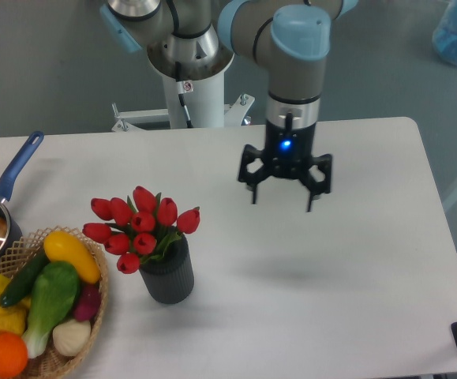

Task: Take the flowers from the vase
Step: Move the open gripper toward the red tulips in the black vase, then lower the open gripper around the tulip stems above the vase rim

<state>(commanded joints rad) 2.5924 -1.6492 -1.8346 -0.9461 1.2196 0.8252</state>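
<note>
The flowers (140,227), a bunch of red tulip buds with green leaves, stand in the vase (167,276), a dark grey ribbed cylinder on the white table at lower left of centre. My gripper (282,199) hangs above the table to the right of the flowers and higher in the frame, well apart from them. Its black fingers (252,188) are spread wide and point down with nothing between them. A blue light glows on its wrist.
A wicker basket (94,298) of toy vegetables sits just left of the vase. A blue-handled pan (7,189) lies at the left edge. The arm's white base (190,87) stands behind the table. The table's right edge (449,237) runs diagonally.
</note>
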